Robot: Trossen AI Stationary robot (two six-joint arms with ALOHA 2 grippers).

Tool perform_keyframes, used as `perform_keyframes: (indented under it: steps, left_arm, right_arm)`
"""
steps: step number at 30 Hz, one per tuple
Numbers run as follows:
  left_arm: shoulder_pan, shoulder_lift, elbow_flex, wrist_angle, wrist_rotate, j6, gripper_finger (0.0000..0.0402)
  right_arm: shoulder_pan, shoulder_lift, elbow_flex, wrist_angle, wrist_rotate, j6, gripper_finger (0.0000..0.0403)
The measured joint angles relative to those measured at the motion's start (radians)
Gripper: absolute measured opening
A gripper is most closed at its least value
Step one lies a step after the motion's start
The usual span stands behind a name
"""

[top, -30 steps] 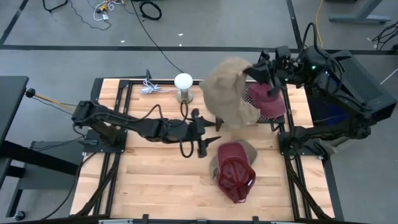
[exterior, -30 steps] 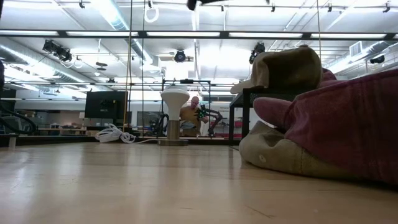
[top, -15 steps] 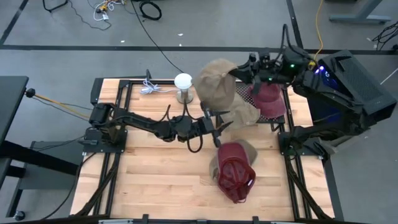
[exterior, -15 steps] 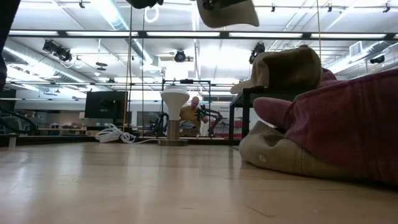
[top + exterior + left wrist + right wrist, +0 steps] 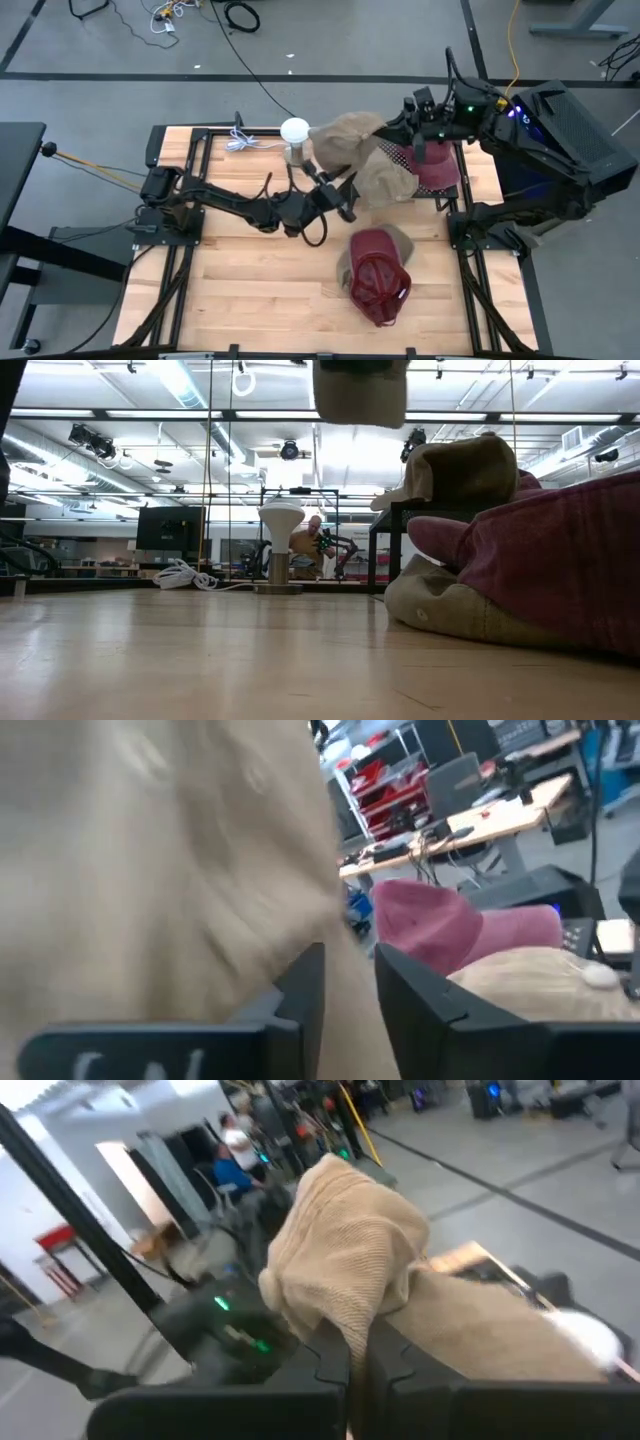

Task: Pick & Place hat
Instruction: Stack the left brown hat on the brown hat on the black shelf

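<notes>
A tan hat hangs in the air over the far middle of the table, and its lower part shows at the top of the low view. My right gripper is shut on its right side. My left gripper reaches up from the table's left and is shut on its near edge. A white stand rises from the far edge just left of the hat, and it also shows in the low view. My left gripper has the tan hat's near lower edge between its two fingers, which slant up from the table's left and near side. The cloth fills the narrow gap between them. My right gripper pinches a bunched fold of the hat's cloth between its two fingers, coming level from the table's right. The hat hangs clear of the table between the two grippers.
At the far right lies another tan hat beside a maroon hat. A maroon cap sits on a tan hat at the near right. A white cable lies by the stand. Bare wood spans the near left.
My right gripper has carried the tan hat toward the table's left and down, close to the white stand. My left gripper has gone up and toward the far edge to the hat, and its wide-spread fingers have closed on the hat's near edge.
</notes>
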Motion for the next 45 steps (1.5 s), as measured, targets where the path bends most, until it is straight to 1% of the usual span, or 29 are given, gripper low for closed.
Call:
perform_keyframes:
  steps: [3,6,9,12,14,18,20,22,25,30,32,34,36,38,41,45]
  left_arm:
    - [-0.007,-0.048,0.0,-0.034,0.027,0.006,0.0056]
    - [0.004,-0.107,0.0,-0.122,0.064,-0.038,0.0012]
    - [0.032,-0.158,0.0,-0.225,0.121,-0.124,0.001]
    - [0.067,-0.189,0.0,-0.285,0.211,-0.21,0.001]
    - [0.082,-0.199,0.0,-0.287,0.264,-0.249,0.0009]
    - [0.087,-0.238,0.0,-0.267,0.324,-0.267,0.0016]
    - [0.08,-0.258,0.0,-0.246,0.331,-0.268,0.0034]
    - [0.076,-0.276,0.0,-0.246,0.334,-0.268,0.0064]
    - [0.077,-0.29,0.0,-0.245,0.341,-0.285,0.0128]
    - [0.093,-0.28,0.0,-0.284,0.413,-0.339,0.0251]
    - [0.1,-0.272,0.0,-0.296,0.415,-0.343,0.029]
    - [0.109,-0.27,0.0,-0.294,0.406,-0.343,0.032]
    - [0.119,-0.272,0.0,-0.287,0.403,-0.344,0.0339]
    - [0.125,-0.272,0.0,-0.282,0.402,-0.343,0.0348]
    - [0.129,-0.272,0.0,-0.267,0.405,-0.333,0.0348]
    - [0.14,-0.272,0.0,-0.27,0.45,-0.33,0.0335]
  right_arm:
    - [0.0,-0.017,0.0,-0.066,0.013,-0.01,0.0004]
    - [0.001,-0.023,0.0,-0.1,0.002,-0.009,0.0004]
    - [0.007,-0.028,-0.001,-0.105,-0.042,0.002,0.0004]
    - [0.019,-0.028,-0.001,-0.094,-0.052,0.002,0.0004]
    - [0.021,-0.028,-0.001,-0.088,-0.039,-0.007,0.0004]
    - [0.02,-0.028,-0.001,-0.089,-0.017,-0.025,0.0004]
    - [0.021,-0.028,-0.001,-0.089,-0.01,-0.034,0.0004]
    - [0.021,-0.028,-0.001,-0.089,0.001,-0.036,0.0004]
    - [0.021,-0.027,-0.001,-0.087,0.004,-0.042,0.0004]
    - [0.021,-0.027,-0.001,-0.082,-0.006,-0.046,0.0004]
    - [0.021,-0.027,-0.001,-0.082,-0.019,-0.046,0.0004]
    - [0.021,-0.027,-0.001,-0.082,-0.052,-0.046,0.0004]
    - [0.021,-0.027,-0.001,-0.082,-0.083,-0.042,0.0004]
    - [0.021,-0.027,-0.001,-0.088,-0.111,-0.042,0.0004]
    - [0.021,-0.027,-0.001,-0.117,-0.131,-0.035,0.0004]
    - [0.021,-0.027,-0.001,-0.128,-0.154,-0.038,0.0004]
